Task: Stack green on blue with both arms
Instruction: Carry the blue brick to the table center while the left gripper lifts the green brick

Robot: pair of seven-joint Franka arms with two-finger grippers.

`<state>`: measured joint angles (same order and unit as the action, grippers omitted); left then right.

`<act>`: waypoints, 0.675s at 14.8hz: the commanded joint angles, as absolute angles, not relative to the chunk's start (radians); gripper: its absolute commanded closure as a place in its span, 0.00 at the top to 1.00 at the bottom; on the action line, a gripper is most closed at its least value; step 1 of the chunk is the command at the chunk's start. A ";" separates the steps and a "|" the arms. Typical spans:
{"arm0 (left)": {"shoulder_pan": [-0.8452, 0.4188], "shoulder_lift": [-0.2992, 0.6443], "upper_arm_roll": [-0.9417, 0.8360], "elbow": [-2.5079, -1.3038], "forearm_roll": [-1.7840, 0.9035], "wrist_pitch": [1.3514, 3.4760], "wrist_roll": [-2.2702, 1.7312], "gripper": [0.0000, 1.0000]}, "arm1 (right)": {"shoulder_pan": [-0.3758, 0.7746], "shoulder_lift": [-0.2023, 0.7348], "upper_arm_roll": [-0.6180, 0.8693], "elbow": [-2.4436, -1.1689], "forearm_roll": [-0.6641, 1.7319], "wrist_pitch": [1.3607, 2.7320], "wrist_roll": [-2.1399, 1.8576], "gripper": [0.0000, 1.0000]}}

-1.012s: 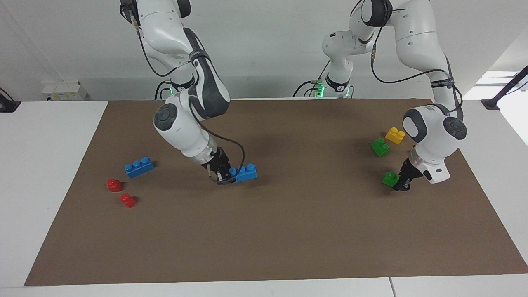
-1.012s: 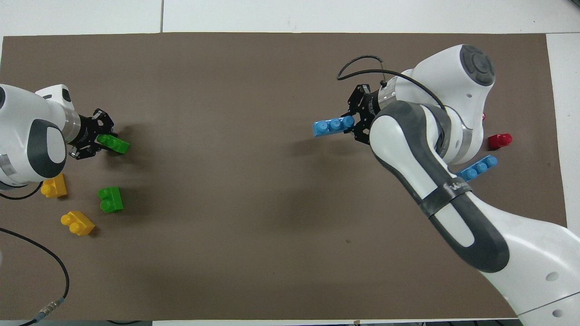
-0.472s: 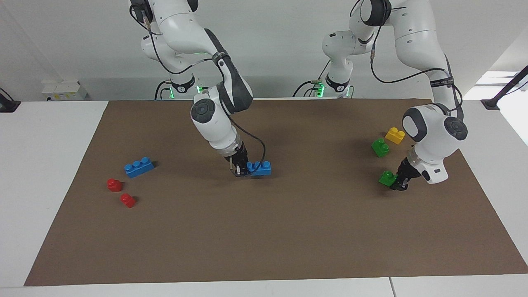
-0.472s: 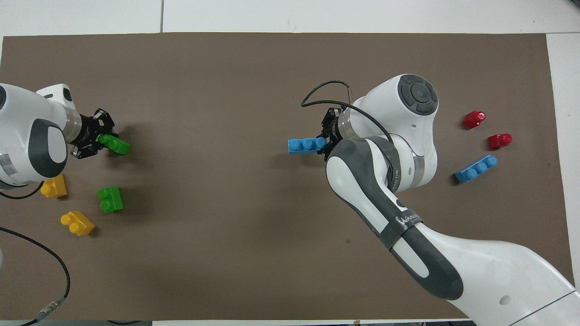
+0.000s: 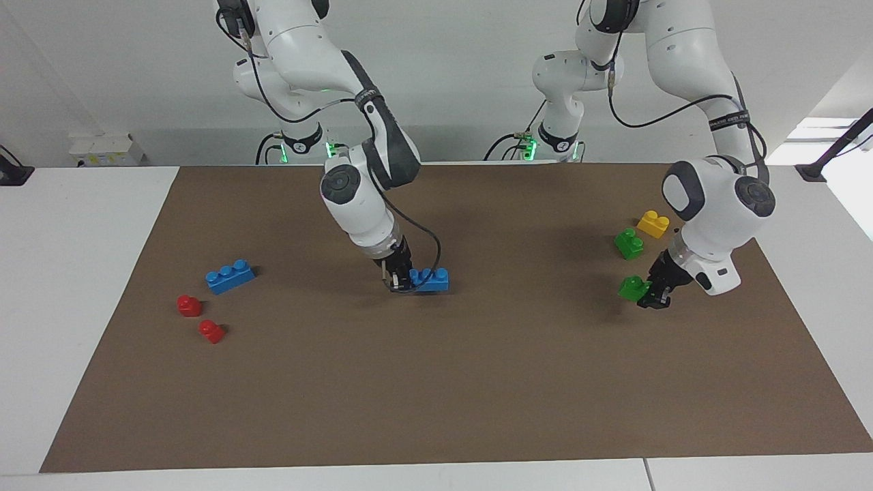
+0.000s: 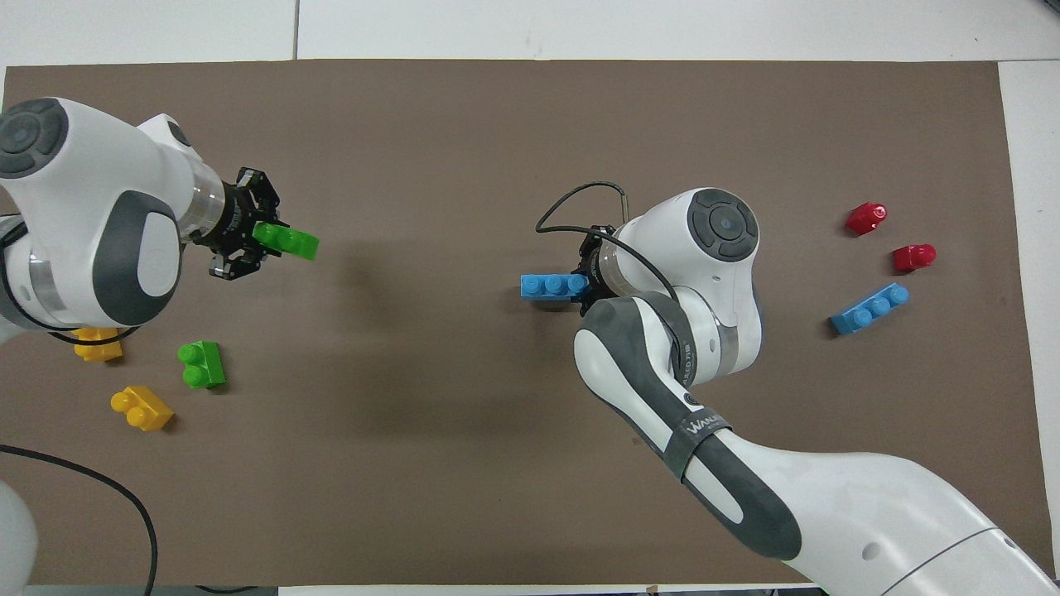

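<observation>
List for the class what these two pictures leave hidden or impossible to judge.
1. Yellow brick, overhead view: partly covered by the left arm's wrist.
2. Blue brick, facing view: whether it rests on the mat; the right end effector hides one end.
3. Green brick, facing view: one end hidden inside the left end effector.

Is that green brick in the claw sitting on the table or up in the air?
In the air. The green brick is gripped at one end by the left claw, and its shadow falls on the brown mat apart from it.
</observation>
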<state>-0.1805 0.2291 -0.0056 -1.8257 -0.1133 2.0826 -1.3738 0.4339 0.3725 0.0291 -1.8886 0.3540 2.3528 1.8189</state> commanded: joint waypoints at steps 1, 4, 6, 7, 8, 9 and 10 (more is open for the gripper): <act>-0.280 0.187 0.014 -1.845 -0.117 2.066 -1.543 0.00 | 0.456 0.330 0.026 -1.966 0.334 2.427 1.847 0.00; -0.380 0.169 0.014 -1.845 -0.112 2.052 -1.720 0.00 | 0.456 0.327 0.026 -1.983 0.334 2.444 1.844 0.00; -0.451 0.167 0.014 -1.853 -0.086 2.059 -1.865 0.00 | 0.456 0.325 0.026 -1.994 0.334 2.453 1.839 0.00; -0.477 0.164 0.012 -1.856 -0.075 2.062 -1.923 0.00 | 0.456 0.325 0.026 -2.002 0.334 2.477 1.839 0.00; -0.506 0.161 0.012 -1.859 -0.066 2.068 -1.983 0.00 | 0.456 0.324 0.026 -2.019 0.334 2.505 1.838 0.00; -0.529 0.161 0.012 -1.862 -0.066 2.072 -2.037 0.00 | 0.456 0.324 0.026 -2.029 0.334 2.523 1.836 0.00; -0.558 0.161 0.012 -1.865 -0.051 2.082 -2.086 0.00 | 0.457 0.322 0.026 -2.037 0.334 2.533 1.833 0.00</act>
<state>-0.5047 0.1924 -0.0058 -1.8287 -0.0852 2.0704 -1.9849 0.4531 0.3582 0.0280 -1.9791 0.3540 2.4901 1.8190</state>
